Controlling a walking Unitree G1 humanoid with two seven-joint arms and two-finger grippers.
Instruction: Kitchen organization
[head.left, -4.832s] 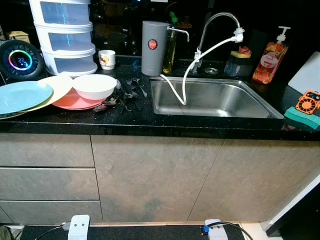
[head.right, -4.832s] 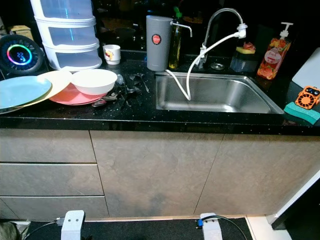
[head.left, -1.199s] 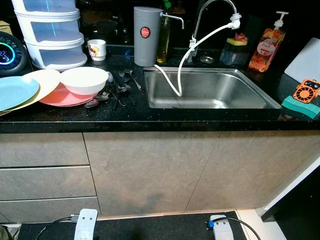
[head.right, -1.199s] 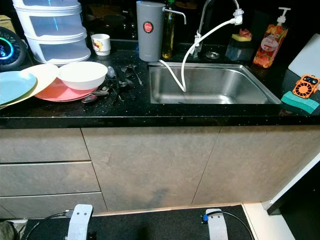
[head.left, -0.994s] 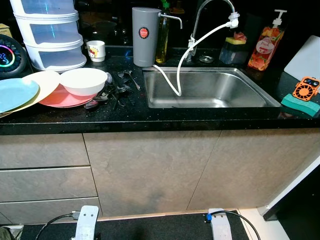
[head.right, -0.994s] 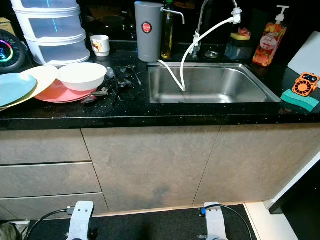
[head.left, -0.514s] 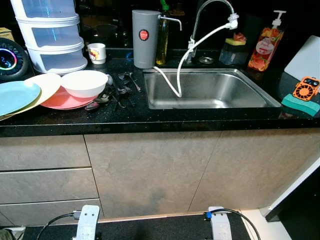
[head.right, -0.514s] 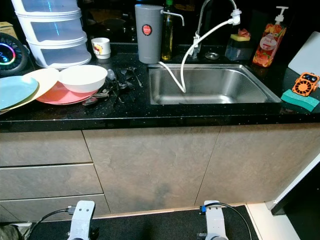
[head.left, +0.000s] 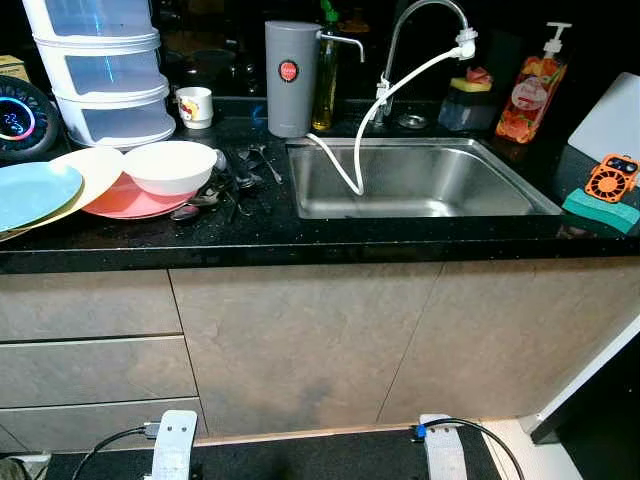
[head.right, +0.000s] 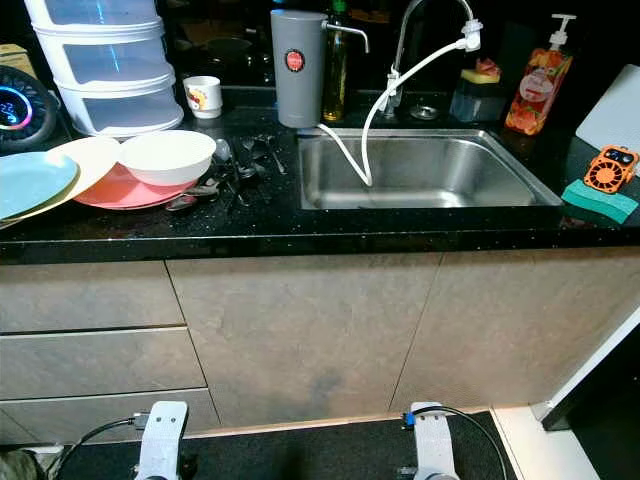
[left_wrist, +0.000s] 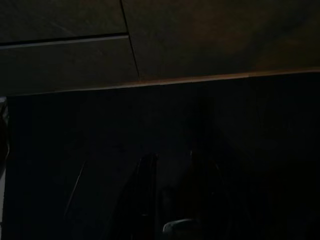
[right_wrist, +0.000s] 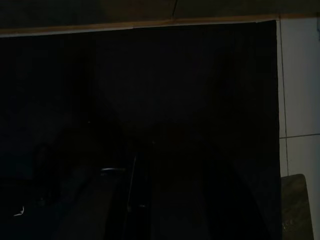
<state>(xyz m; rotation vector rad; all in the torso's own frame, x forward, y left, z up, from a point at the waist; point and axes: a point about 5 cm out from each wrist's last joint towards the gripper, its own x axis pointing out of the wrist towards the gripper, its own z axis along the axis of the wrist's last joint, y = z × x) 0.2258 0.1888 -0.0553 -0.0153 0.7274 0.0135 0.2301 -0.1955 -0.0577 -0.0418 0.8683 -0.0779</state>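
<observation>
bowl (head.left: 169, 166): white, sat on pink plate (head.left: 125, 200), left of sink (head.left: 415, 180)
spoons (head.left: 236, 184): heaped between bowl and sink
counter (head.left: 300, 235): black
left gripper (left_wrist: 167, 172): hung idle, too dark, cannot tell
right gripper (right_wrist: 167, 165): same

blue plate (head.left: 35, 192): left part cut by the picture's edge
cutting board (head.left: 608, 130): cut at right edge
wrist views: too dark to tell fingers

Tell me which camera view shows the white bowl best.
The right eye view: the white bowl sits whole on the pink plate, sharp. The left eye view shows it equally whole, about as far from the left edge. The wrist views are dark, facing cabinet base and floor.
</observation>
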